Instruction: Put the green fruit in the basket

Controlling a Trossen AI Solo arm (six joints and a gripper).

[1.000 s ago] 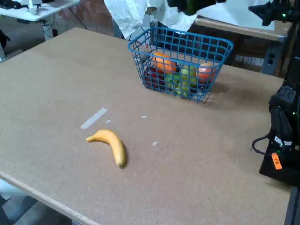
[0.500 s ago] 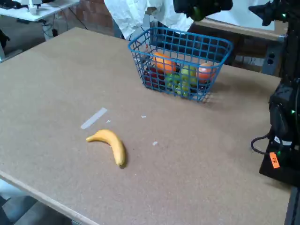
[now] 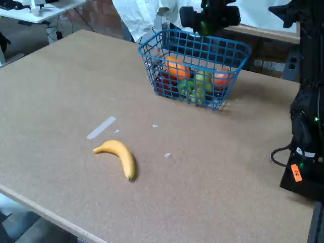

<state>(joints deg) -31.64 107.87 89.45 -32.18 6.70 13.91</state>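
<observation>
We're seeing the jaws (image 3: 206,26) hanging just above the basket (image 3: 202,52), over its back rim, w/ the arm's dark wrist block right over them. They're pinching the fruit (image 3: 205,27) – a dark green lump showing between black parts, lit w/ a green glint. It's sitting just above the basket's back rim, not yet down among the rest.

Basket is standing upright on the desk (image 3: 76,86), toward the far side. Inside we're making out an orange (image 3: 177,67) at left, a reddish-orange fruit (image 3: 221,77) at right, pale green ones (image 3: 198,86) at front-middle, and smth dark red (image 3: 164,83) low at front-left.

Well in front of the basket & to its left, a banana (image 3: 120,156) is lying flat on the desk, apart from everything. A strip of tape (image 3: 101,127) is lying between banana and basket, nearer the banana; a couple of small white scraps (image 3: 167,155) are sitting to the banana's right.

Right of the basket, at the desk edge, the arm's black base (image 3: 306,147) is standing w/ an orange tag (image 3: 298,173) and a cable. White cloth (image 3: 139,15) is hanging behind the basket.
</observation>
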